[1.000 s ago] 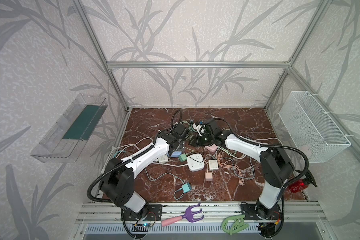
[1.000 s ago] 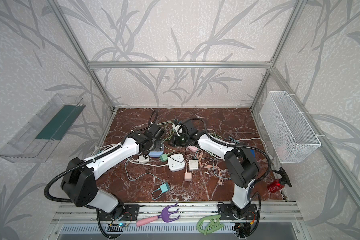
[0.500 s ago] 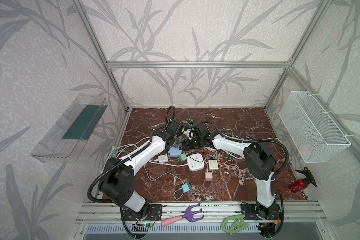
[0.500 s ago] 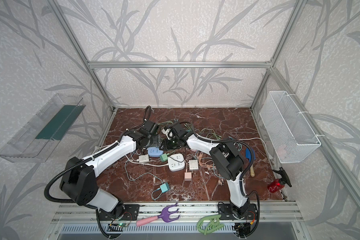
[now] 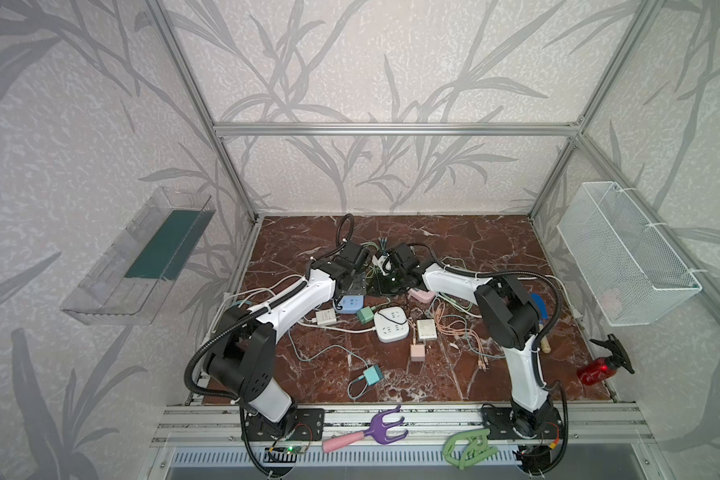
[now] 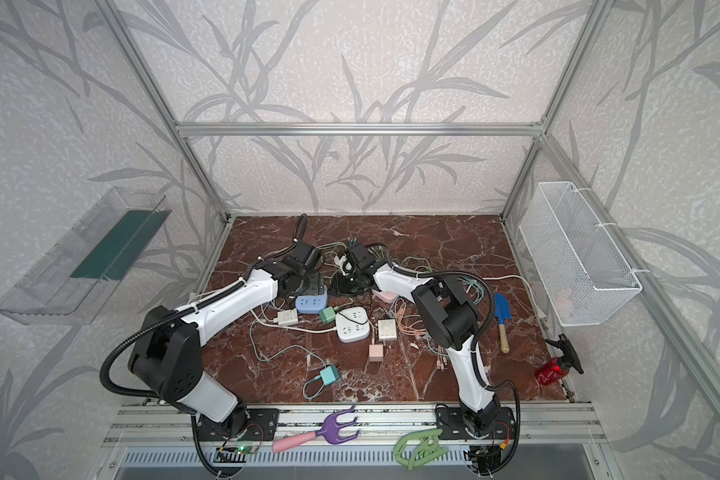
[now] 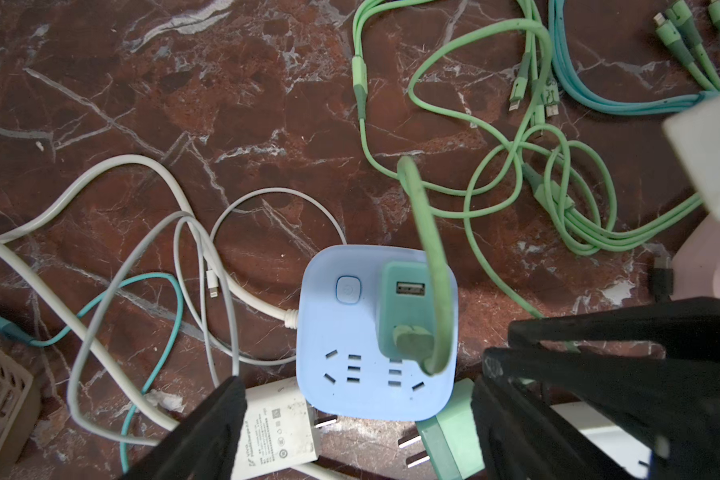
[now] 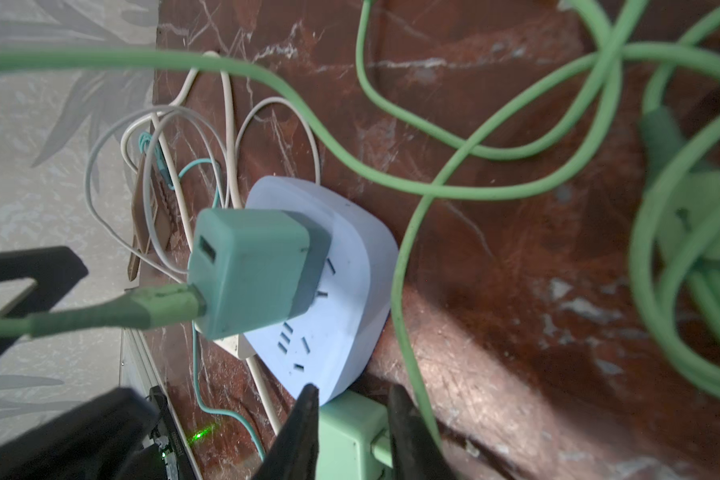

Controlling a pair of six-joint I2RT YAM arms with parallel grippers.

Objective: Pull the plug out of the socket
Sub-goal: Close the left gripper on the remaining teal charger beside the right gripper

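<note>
Might drag unpinned blue socket [image 7: 337,332] up with teal plug [image 7: 404,307] or snag cable [image 7: 429,257]; left gripper [image 7: 358,390] released, right gripper [image 8: 352,395] partly open.

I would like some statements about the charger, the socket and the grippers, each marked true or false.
1. The teal charger sits plugged into the blue power strip. True.
2. The left gripper is shut on the charger. False: its jaws stand open and hold nothing.
3. A green cable is plugged into the charger. True.
4. The red spray bottle lies inside the wire basket. False: it is outside the basket.
</note>
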